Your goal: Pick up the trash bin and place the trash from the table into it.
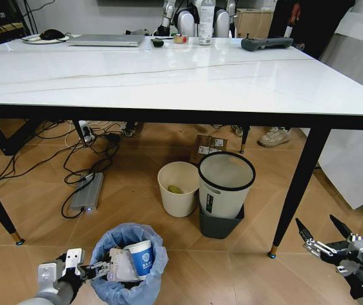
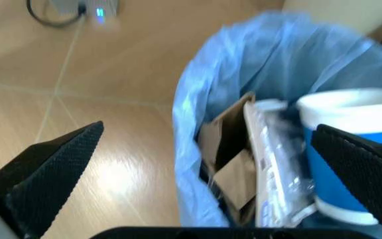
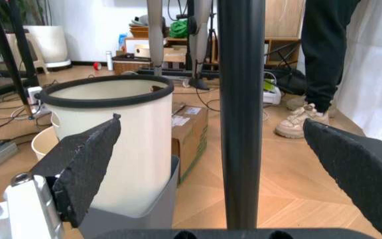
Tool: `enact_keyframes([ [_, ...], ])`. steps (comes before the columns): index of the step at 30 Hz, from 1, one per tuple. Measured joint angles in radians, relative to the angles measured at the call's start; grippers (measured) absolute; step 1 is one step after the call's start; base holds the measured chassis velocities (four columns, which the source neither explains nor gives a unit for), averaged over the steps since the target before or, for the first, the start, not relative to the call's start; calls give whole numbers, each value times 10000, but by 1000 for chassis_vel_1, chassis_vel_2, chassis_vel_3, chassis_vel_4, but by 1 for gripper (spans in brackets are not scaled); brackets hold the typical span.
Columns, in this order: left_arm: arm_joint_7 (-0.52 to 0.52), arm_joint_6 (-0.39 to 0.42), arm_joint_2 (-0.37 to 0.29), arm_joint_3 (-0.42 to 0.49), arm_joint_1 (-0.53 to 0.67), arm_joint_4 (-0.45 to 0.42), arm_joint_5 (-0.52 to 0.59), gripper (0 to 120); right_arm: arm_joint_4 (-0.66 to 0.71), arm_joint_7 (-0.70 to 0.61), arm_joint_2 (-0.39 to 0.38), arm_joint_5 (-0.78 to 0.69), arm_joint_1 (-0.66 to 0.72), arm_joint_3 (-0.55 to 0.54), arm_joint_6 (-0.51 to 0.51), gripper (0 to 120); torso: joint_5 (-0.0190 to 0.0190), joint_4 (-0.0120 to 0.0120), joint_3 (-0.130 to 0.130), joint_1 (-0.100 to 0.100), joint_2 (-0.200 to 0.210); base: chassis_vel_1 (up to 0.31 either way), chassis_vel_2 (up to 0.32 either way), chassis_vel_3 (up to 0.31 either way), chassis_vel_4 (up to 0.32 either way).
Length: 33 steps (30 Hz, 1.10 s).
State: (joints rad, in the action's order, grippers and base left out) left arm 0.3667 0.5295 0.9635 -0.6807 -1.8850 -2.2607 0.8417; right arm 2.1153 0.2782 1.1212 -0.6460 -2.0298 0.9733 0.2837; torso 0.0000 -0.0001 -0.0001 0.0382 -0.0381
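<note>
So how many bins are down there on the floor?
3. The trash bin with the blue bag sits nearest, at the left gripper. A cream bucket and a white bin with a black rim stand together under the table. Others may be hidden.

Table: white marble-look top, black legs.
Far edge of table: closed laptop, clear bottle, black controller, tape roll.
Floor: tan tiles.
Under the table: cream bucket, white black-rimmed bin, cardboard box, power strip.
In front of the table: blue-bagged trash bin.
</note>
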Motion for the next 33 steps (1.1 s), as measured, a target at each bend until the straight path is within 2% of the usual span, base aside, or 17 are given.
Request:
enact_keyframes([
  [8, 299, -217, 34, -359, -505, -865, -486, 110, 0, 0, 0, 0, 0, 0, 0, 100, 1, 1, 0, 0, 0, 0, 0, 0, 0],
  [15, 410, -244, 72, -401, -594, -1046, -573, 101, 0, 0, 0, 0, 0, 0, 0, 100, 0, 0, 0, 0, -1, 0, 0, 0, 0],
  [21, 216, -822, 170, -423, -564, -1177, -1006, 100, 0, 0, 0, 0, 0, 0, 0, 100, 0, 0, 0, 0, -1, 0, 0, 0, 0],
  [24, -227, -1436, 345, -492, -462, -1299, -1785, 100, 0, 0, 0, 0, 0, -1, 0, 100, 0, -1, 1, 0, -1, 0, 0, 0, 0],
  [27, -1053, -2444, 733, -505, -505, -1394, -3297, 100, 0, 0, 0, 0, 0, 0, 0, 100, 1, 0, 1, 0, 0, 0, 0, 0, 0],
  [28, -1053, -2444, 733, -505, -505, -1394, -3297, 100, 0, 0, 0, 0, 0, 0, 0, 100, 1, 0, 1, 0, 0, 0, 0, 0, 0],
  [31, -1986, -3836, 1086, -381, -615, -1169, -4913, 100, 0, 0, 0, 0, 0, 0, 0, 100, 2, 1, 1, 0, -1, 0, 0, 0, 0],
  [33, -2319, -4821, 1274, -319, -569, -970, -5606, 100, 0, 0, 0, 0, 0, -1, 0, 100, 0, 2, 1, 0, -1, 0, 0, 0, 0],
])
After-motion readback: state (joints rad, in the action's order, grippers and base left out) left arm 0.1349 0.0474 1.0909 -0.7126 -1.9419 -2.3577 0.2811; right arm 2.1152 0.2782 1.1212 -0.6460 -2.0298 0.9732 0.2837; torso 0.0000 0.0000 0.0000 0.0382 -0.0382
